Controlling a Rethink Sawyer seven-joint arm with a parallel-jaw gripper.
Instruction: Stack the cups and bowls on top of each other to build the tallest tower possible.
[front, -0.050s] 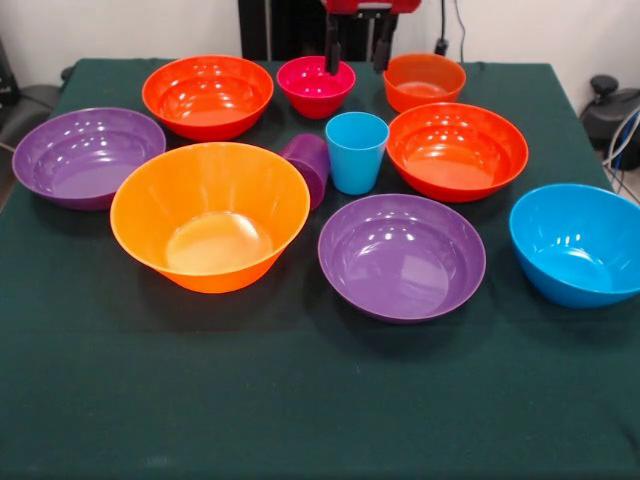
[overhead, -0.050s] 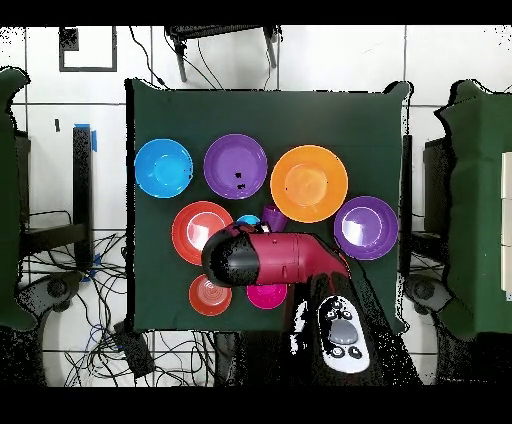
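Gripper (front, -0.050s: 357, 58) hangs empty, fingers spread apart, above the light blue cup. Small magenta bowl (front, -0.050s: 315, 84) sits just below the finger at left, roughly 7 o'clock in front view. Light blue cup (front, -0.050s: 356, 151) stands upright at 6 o'clock, farther from me. Nothing stacked; I judge the light blue cup closest.

dark green tablecloth (front, -0.050s: 300, 400) covered the table, loose cables (overhead, -0.050s: 110, 340) lay tangled on the white tiled floor (overhead, -0.050s: 340, 60), blue tape (overhead, -0.050s: 93, 138) stuck nearby
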